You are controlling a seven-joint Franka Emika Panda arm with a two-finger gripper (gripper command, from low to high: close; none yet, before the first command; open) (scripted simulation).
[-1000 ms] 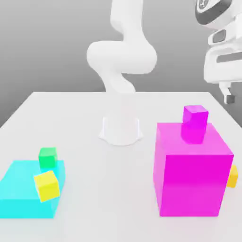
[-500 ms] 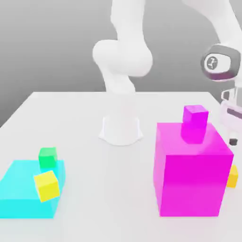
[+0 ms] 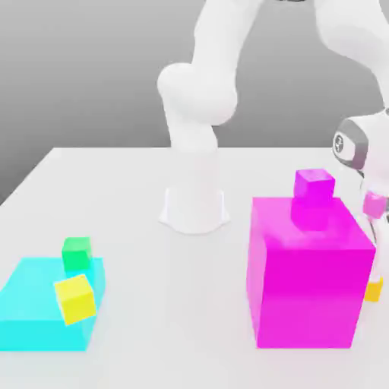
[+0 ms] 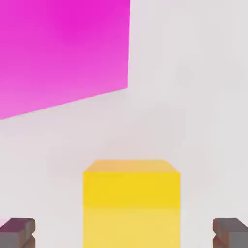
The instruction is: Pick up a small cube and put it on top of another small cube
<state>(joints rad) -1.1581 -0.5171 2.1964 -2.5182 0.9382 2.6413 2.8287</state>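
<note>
The small orange-yellow cube [image 3: 373,289] lies on the white table at the exterior view's right, mostly hidden behind the big magenta block [image 3: 308,273]. My gripper [image 3: 374,262] hangs low right above it, close beside the block's right side. In the hand view the cube [image 4: 131,203] sits between my two dark fingertips [image 4: 17,232], which stand wide apart on either side without touching it. The gripper [image 4: 124,233] is open and holds nothing.
A small magenta cube [image 3: 314,190] rests on top of the big magenta block. At the exterior view's left a flat cyan block [image 3: 30,311] carries a lemon-yellow cube [image 3: 75,298] and a green cube [image 3: 76,253]. The arm's base [image 3: 194,209] stands mid-table.
The hand has come down from high at the exterior view's right to just over the orange-yellow cube beside the magenta block. Its fingers stayed open.
</note>
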